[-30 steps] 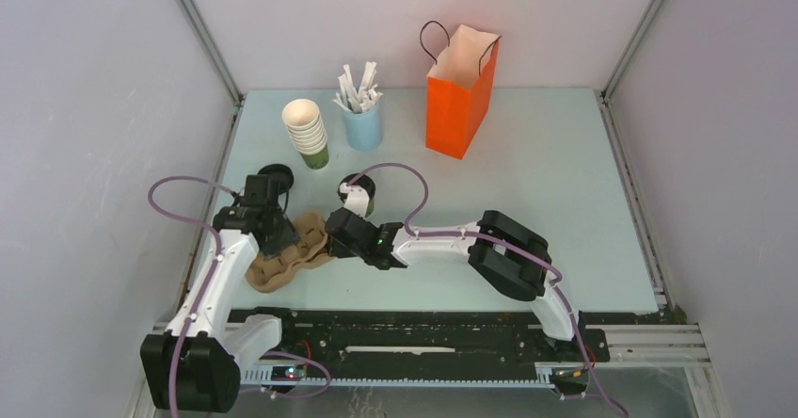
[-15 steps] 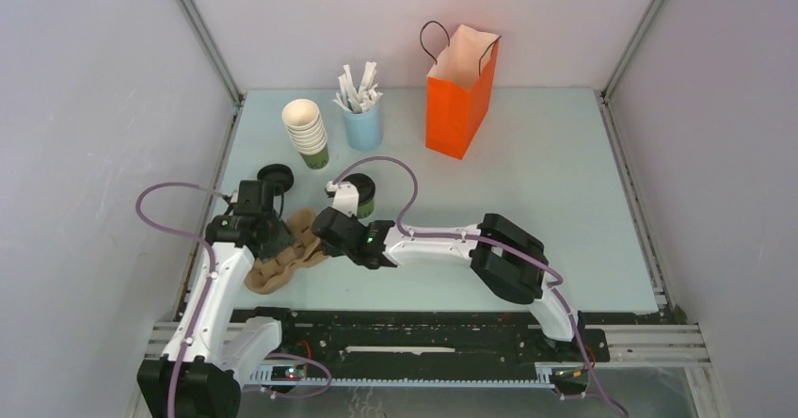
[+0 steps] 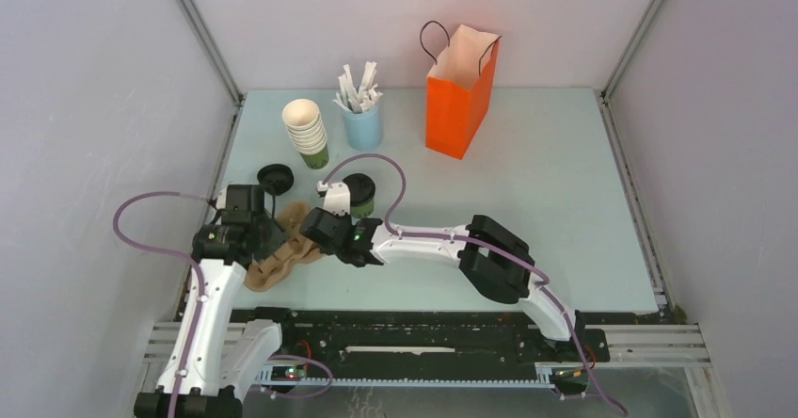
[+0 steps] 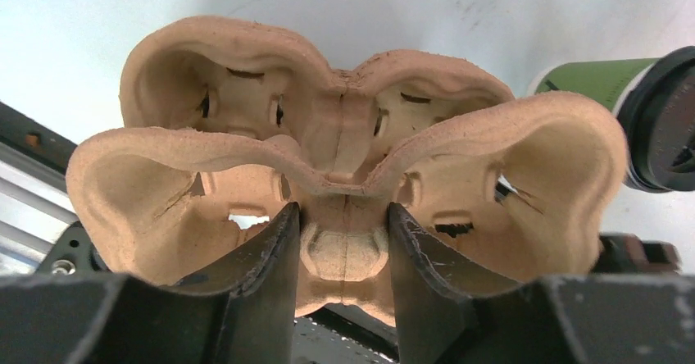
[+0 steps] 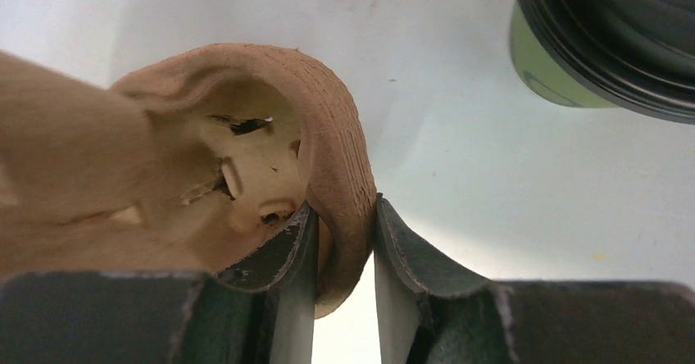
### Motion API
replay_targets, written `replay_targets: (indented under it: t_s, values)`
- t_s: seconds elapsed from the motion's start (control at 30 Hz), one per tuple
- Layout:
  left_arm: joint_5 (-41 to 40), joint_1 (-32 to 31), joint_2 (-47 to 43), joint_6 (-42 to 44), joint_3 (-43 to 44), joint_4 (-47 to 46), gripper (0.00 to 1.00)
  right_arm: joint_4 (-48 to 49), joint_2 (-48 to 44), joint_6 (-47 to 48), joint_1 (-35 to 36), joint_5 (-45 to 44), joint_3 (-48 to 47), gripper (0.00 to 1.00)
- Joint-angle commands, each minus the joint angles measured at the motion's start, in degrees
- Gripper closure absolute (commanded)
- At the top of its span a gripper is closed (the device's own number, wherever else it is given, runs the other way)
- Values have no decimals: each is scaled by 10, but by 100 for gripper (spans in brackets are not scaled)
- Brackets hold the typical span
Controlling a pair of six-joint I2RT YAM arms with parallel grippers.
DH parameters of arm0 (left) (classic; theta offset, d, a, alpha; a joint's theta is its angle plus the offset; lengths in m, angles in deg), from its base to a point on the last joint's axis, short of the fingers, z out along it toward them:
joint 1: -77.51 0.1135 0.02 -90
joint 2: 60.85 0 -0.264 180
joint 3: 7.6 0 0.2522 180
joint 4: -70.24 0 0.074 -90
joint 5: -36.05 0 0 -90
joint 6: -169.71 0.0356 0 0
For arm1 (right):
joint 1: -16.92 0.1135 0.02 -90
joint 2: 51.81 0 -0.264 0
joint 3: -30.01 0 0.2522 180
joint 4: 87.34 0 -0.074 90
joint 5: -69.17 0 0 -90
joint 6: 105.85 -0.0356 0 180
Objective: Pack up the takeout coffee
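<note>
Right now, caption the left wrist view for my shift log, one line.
Left jaws clamp the centre web of the pulp cup carrier; lidded green coffee cup at frame right.

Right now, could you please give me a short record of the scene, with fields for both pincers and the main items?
Left pincer: closed on the middle ridge of the cup carrier
Right pincer: closed on the carrier's rim at one end
Takeout coffee: upright on the table, black lid on, beside the carrier, not in it
Orange bag: upright, open, at the far side
Loose black lid: on the table, left of the coffee
Coffee packed: no
</note>
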Motion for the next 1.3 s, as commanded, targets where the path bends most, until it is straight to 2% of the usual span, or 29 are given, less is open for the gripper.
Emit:
replay_targets:
  t_s: [0.0,0.07,0.27,0.5,0.57,0.7,0.9,0.97,1.03,1.17,1.2,1.27]
  values:
    - [64,-9,-2,-35,26,-13,100,-5,14,2,3,-37,-12,100]
    - [1,-17,-1,-28,41,11,100,-2,12,11,7,-47,-12,100]
    - [-104,-18,-1,1,91,50,100,19,11,1,1,6,-6,100]
    - [-284,-17,25,60,260,86,100,12,17,-29,-8,47,-29,100]
    - [-313,-18,35,70,295,87,100,3,24,-29,-9,54,-45,100]
    - [-312,-18,28,85,347,74,100,-4,39,-21,-8,60,-82,100]
    - [-193,-17,14,95,404,74,99,-81,126,-18,-8,68,-247,94]
    - [-154,-17,2,112,404,66,99,-89,129,-3,-8,80,-272,86]
    - [-142,-18,-7,136,402,65,97,-75,110,28,-10,103,-271,72]
    - [-145,-18,-21,159,400,69,96,-71,47,84,-17,133,-257,24]
    - [-141,-18,-26,164,398,66,96,-83,34,92,-23,147,-259,16]
    - [-134,-17,-34,170,396,61,96,-106,-1,103,-35,171,-256,9]
